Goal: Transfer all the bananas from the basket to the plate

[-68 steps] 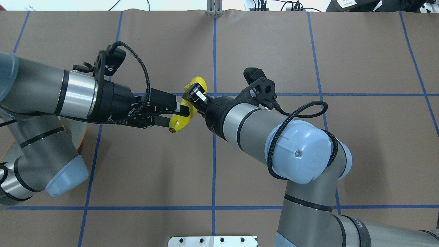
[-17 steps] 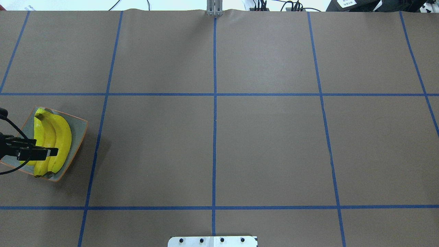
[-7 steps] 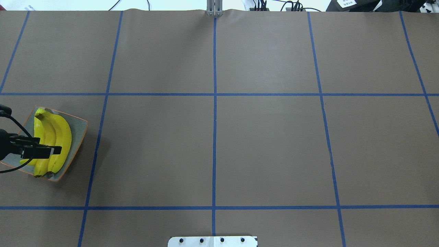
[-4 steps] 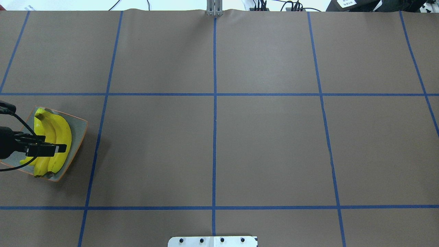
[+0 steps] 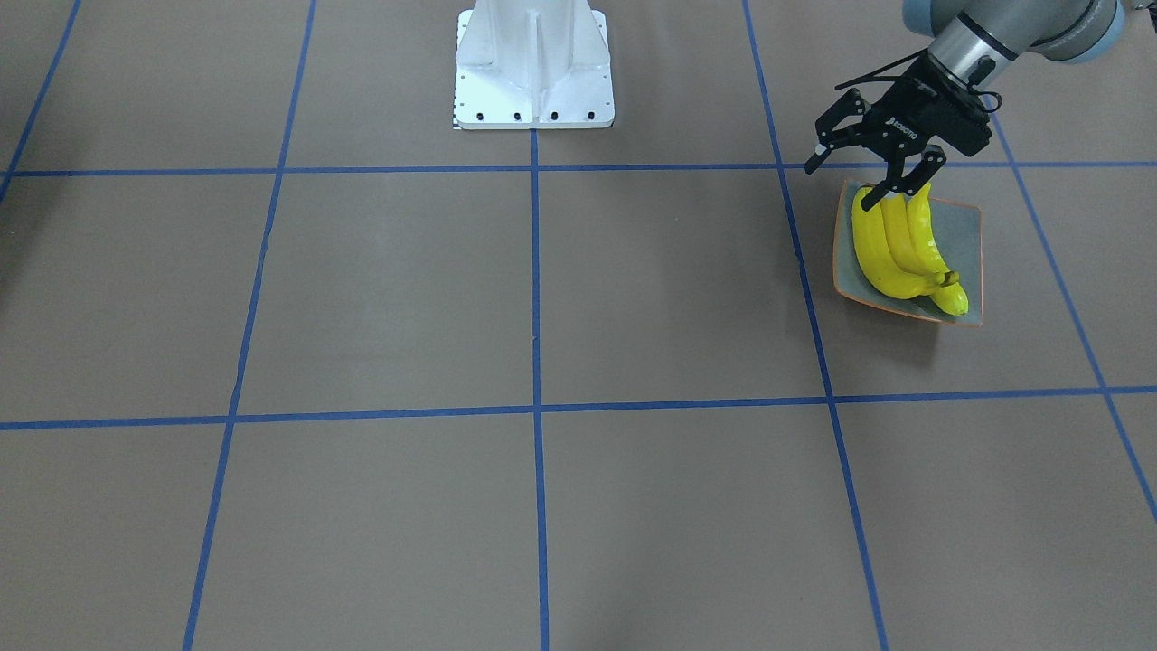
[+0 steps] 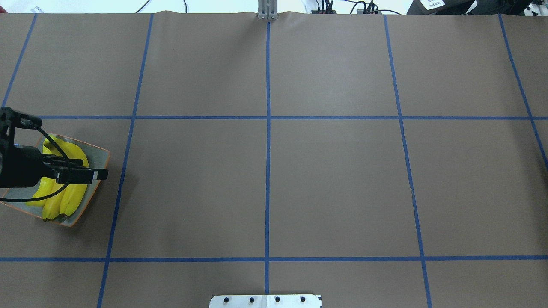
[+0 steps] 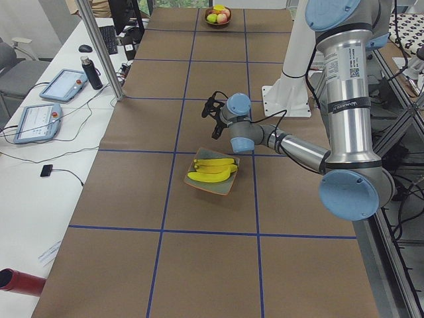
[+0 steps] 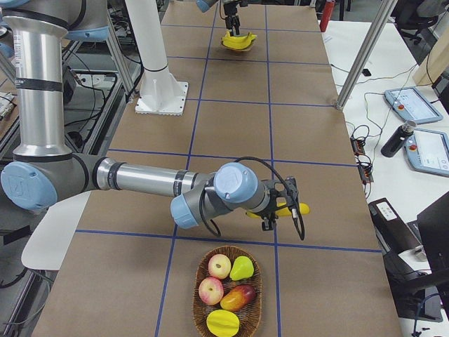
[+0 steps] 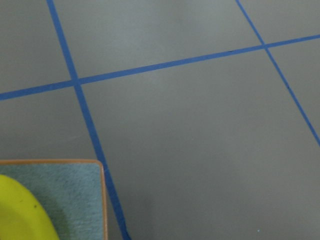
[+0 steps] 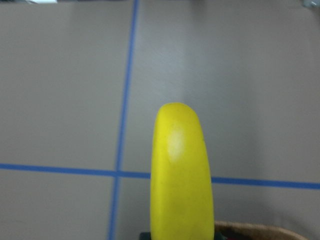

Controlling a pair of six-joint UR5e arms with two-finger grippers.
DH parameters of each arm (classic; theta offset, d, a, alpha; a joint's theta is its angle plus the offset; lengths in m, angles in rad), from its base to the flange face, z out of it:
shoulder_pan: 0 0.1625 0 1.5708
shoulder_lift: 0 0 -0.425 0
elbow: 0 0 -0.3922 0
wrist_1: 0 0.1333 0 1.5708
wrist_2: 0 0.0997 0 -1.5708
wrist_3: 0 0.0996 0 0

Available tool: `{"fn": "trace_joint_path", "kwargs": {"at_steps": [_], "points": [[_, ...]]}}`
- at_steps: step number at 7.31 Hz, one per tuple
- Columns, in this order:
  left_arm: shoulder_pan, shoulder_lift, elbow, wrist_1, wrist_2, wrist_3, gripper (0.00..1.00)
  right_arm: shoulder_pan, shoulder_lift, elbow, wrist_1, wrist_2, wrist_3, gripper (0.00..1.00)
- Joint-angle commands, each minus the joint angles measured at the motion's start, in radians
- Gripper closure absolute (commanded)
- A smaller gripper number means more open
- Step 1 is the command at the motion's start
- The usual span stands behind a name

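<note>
Yellow, glossy bananas point(image 5: 890, 253) lie curved together on the grey-blue plate point(image 5: 964, 237).

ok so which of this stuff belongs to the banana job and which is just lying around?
Job: bananas on the plate; banana at the right gripper; basket; left gripper, open above the plate.
Lying about: apples and pear in the basket; white robot base; tablets; black bottle.

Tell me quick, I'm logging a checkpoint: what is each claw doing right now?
The left claw is open and empty, over the plate.
The right claw is closed on a banana.
</note>
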Motion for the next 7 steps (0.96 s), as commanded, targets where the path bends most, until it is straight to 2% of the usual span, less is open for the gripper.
{"fn": "trace_joint_path", "kwargs": {"at_steps": [1, 2, 3, 4, 5, 7], "points": [[0.048, -0.222, 0.007, 0.003, -0.067, -0.193, 0.00, -0.153, 0.011, 0.177, 0.009, -0.006, 0.328, 1.00], [0.092, -0.291, 0.029, 0.010, -0.057, -0.243, 0.00, -0.205, 0.044, 0.193, 0.065, -0.015, 0.473, 1.00], [0.099, -0.339, 0.044, 0.011, -0.055, -0.275, 0.00, -0.294, 0.076, 0.193, 0.176, -0.067, 0.655, 1.00], [0.101, -0.374, 0.044, 0.011, -0.055, -0.316, 0.00, -0.413, 0.121, 0.196, 0.285, -0.178, 0.883, 1.00], [0.105, -0.394, 0.046, 0.013, -0.053, -0.334, 0.00, -0.519, 0.168, 0.197, 0.350, -0.275, 1.025, 1.00], [0.127, -0.501, 0.085, 0.013, -0.040, -0.392, 0.00, -0.670, 0.286, 0.202, 0.348, -0.335, 1.167, 1.00]]}}
